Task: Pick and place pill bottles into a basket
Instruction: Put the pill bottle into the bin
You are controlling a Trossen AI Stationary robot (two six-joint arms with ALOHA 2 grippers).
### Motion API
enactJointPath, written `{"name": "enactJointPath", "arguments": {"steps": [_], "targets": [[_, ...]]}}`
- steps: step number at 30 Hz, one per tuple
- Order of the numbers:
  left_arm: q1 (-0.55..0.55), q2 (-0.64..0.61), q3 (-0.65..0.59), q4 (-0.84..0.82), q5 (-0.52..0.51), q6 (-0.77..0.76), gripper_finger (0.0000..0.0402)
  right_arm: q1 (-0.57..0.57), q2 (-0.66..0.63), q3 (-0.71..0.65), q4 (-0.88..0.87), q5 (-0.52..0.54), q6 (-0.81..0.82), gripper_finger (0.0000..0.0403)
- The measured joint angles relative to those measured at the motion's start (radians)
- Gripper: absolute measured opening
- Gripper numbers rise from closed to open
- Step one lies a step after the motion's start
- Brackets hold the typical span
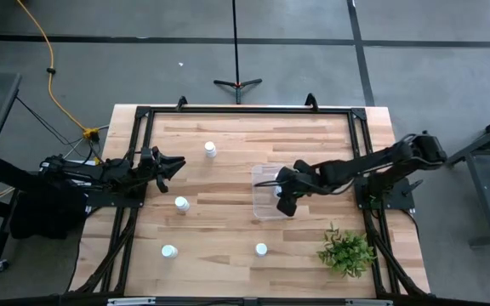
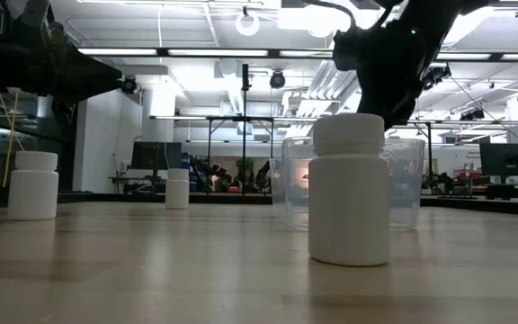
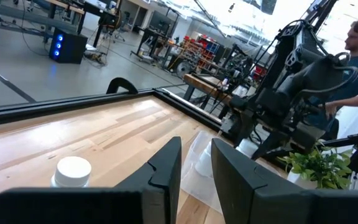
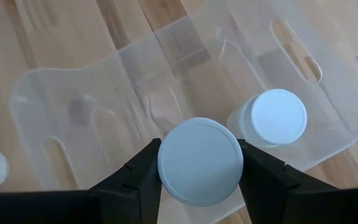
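Gripping a pill bottle (image 4: 199, 160) by its sides just under the cap, the right pincer (image 1: 285, 204) is hanging over the basket (image 1: 260, 191), which is sitting right of the table's (image 1: 228, 144) centre. Its two fingers (image 4: 143, 168) are pressing the bottle from opposite sides, cap up, so the bottle is staying upright and can go straight down between the clear walls. One bottle (image 4: 272, 121) is already standing inside the basket, off to one side of the held one, so the pincer is keeping to the free part of the floor (a sensible gap, judging by the right wrist view).

Four bottles are waiting on the table: one (image 1: 210, 150) toward the far edge, one (image 1: 181, 203) left of centre, one (image 1: 169, 251) near the near-left corner, and one (image 1: 261, 249) close to the near edge below the basket. They are well apart, leaving room for fingers around each.

The left pincer (image 1: 173, 164) is hovering at the left edge, fingers parted and empty, probably staying clear of the right arm's work.
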Motion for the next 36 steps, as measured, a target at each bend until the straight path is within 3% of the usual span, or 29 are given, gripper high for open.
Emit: {"name": "enactJointPath", "arguments": {"steps": [36], "targets": [[0.0, 0.0, 0.0, 0.0, 0.0, 0.0, 0.0124, -0.002, 0.061, -0.01, 0.031, 0.005, 0.018, 0.0166]]}}
